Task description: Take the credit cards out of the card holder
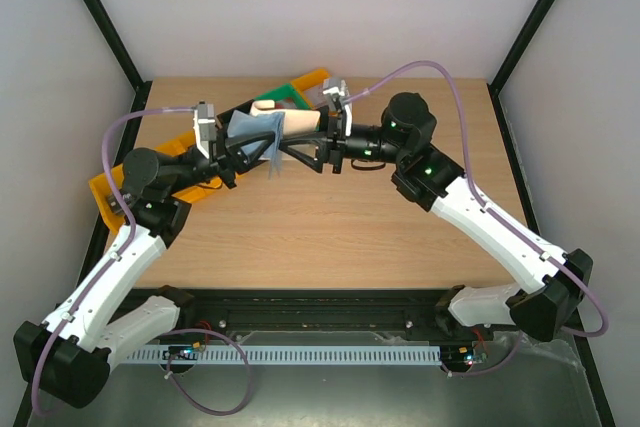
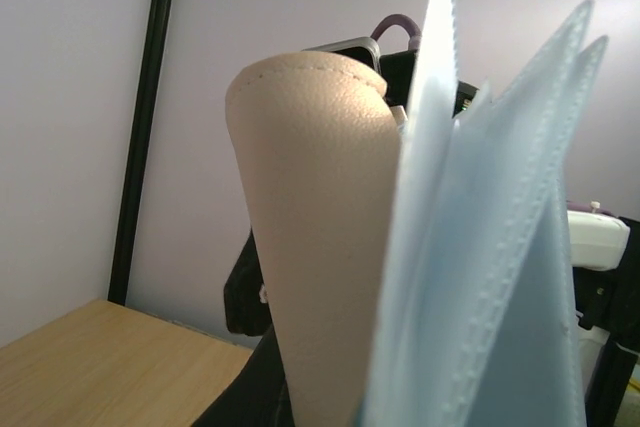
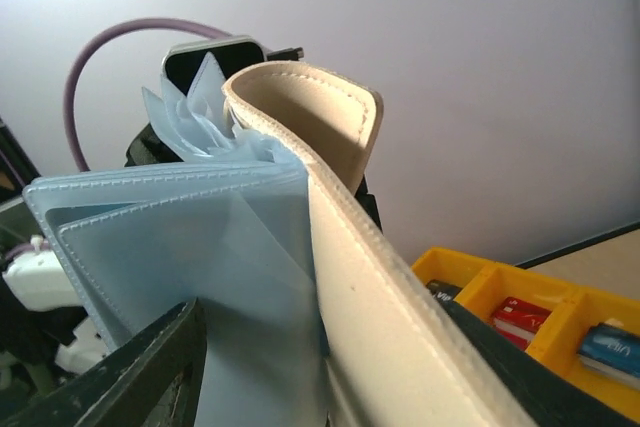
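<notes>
The card holder (image 1: 272, 127) hangs in the air between both grippers, above the back of the table. Its beige cover (image 2: 320, 247) stands fanned open, with several light blue pockets (image 2: 500, 277) spread beside it. My left gripper (image 1: 235, 145) grips it from the left; its jaws are hidden behind the holder in the left wrist view. My right gripper (image 3: 320, 357) is open around the beige cover (image 3: 400, 327) and some blue pockets (image 3: 220, 277). No card shows in the pockets. Small red (image 3: 520, 319), blue (image 3: 610, 345) and black (image 3: 445, 292) cards lie in a yellow bin.
A yellow compartment bin (image 1: 110, 187) runs along the table's left and back, also showing in the right wrist view (image 3: 480, 282). A green bin (image 1: 292, 97) sits behind the holder. Black frame posts stand at the table corners.
</notes>
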`<act>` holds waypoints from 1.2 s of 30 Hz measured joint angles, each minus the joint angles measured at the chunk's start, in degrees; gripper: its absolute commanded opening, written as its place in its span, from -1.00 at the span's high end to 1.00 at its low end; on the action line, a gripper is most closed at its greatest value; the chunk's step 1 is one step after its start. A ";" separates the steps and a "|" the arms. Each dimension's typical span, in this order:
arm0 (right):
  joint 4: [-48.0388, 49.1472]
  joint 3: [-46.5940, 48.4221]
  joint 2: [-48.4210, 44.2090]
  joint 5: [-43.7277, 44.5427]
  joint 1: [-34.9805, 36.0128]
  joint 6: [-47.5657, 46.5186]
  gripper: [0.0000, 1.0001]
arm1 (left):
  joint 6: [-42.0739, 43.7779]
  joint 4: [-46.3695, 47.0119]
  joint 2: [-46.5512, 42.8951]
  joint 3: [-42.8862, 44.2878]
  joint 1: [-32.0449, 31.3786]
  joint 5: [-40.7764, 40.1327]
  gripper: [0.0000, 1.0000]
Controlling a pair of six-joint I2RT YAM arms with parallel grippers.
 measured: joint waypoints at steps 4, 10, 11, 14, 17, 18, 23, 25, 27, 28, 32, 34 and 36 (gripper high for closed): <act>0.81 0.00 0.09 2.54 0.63 1.03 -0.15 | 0.00 0.02 0.00 0.00 0.00 -0.85 0.95; 1.81 1.09 1.90 5.51 2.16 2.73 -0.22 | 0.00 0.00 0.00 -0.17 -0.33 -1.46 0.95; 1.90 1.42 2.45 5.86 2.56 2.82 -0.16 | 0.00 0.00 0.00 -0.26 -0.42 -1.57 0.95; 1.95 2.38 3.56 6.73 3.30 2.89 0.15 | -0.09 0.11 -0.11 -0.90 -0.42 -2.23 0.95; 1.68 2.71 3.65 7.43 3.61 3.21 0.43 | -0.26 0.11 -0.26 -1.20 -0.39 -3.28 0.95; 1.60 2.78 3.54 7.58 3.67 3.08 0.58 | -0.35 0.11 -0.35 -1.25 -0.37 -3.52 0.95; -0.46 3.19 2.29 9.03 3.89 2.29 0.96 | -1.31 0.59 -1.09 -2.23 -0.28 -4.44 0.95; -1.86 3.32 1.81 9.51 3.91 1.55 0.97 | -1.66 0.90 -1.36 -2.56 -0.39 -4.15 0.94; -3.52 3.69 1.62 9.88 4.07 0.76 0.97 | -1.99 0.85 -1.53 -2.82 -0.39 -3.96 0.86; -4.48 4.09 1.60 9.97 4.04 0.37 0.97 | -2.19 0.81 -1.51 -2.82 -0.37 -3.89 0.78; -7.52 5.09 1.22 8.94 3.61 -0.87 0.97 | -2.38 0.66 -1.51 -2.84 -0.28 -3.30 0.51; -9.25 5.29 0.87 7.21 2.78 -1.33 0.97 | -2.29 0.24 -1.53 -2.97 0.04 -3.04 0.29; -11.39 5.92 0.70 5.66 1.68 -1.97 0.97 | -2.51 -0.44 -1.55 -3.32 0.70 -2.84 0.18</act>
